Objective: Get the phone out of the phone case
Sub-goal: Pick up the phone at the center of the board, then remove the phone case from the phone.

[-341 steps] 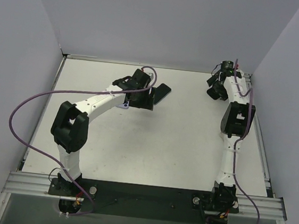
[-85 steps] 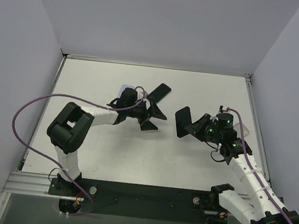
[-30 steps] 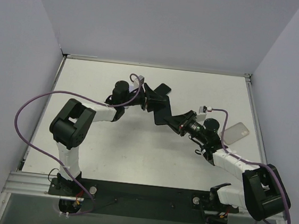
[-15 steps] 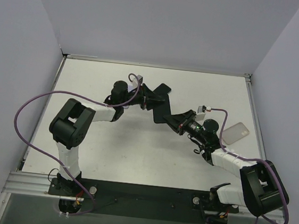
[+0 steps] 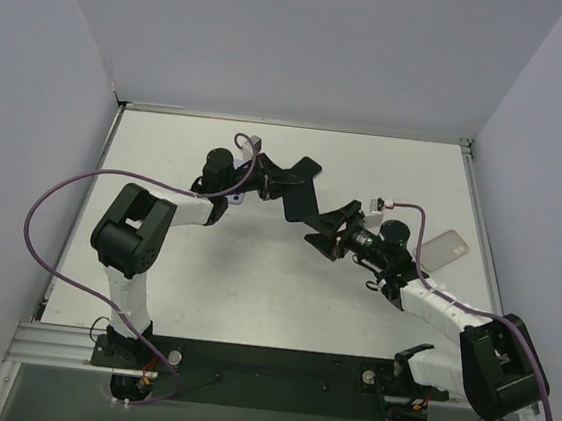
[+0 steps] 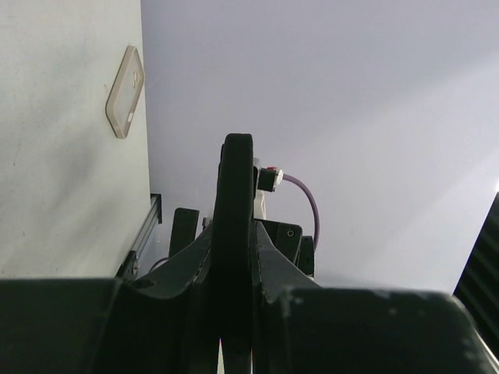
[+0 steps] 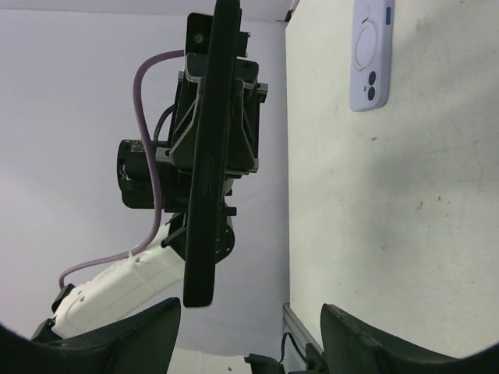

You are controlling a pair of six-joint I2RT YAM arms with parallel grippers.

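Grip on the phone is taken by the left claw, which clamps the slab across its two flat faces and holds it raised off the desk at centre. In the left wrist view the phone is seen edge-on, with a finger pressed against each side. This hold leaves the long edges and the near-right end exposed, which suits access by the other arm. The right claw is spread wide with nothing between its fingers. It faces the phone's edge from just beside it, without contact. The translucent phone case lies flat at the right of the desk, well apart from the phone, so separation appears complete. Whether any thin shell is on the phone cannot be determined. A lavender handset-shaped item lies flat under the left arm.
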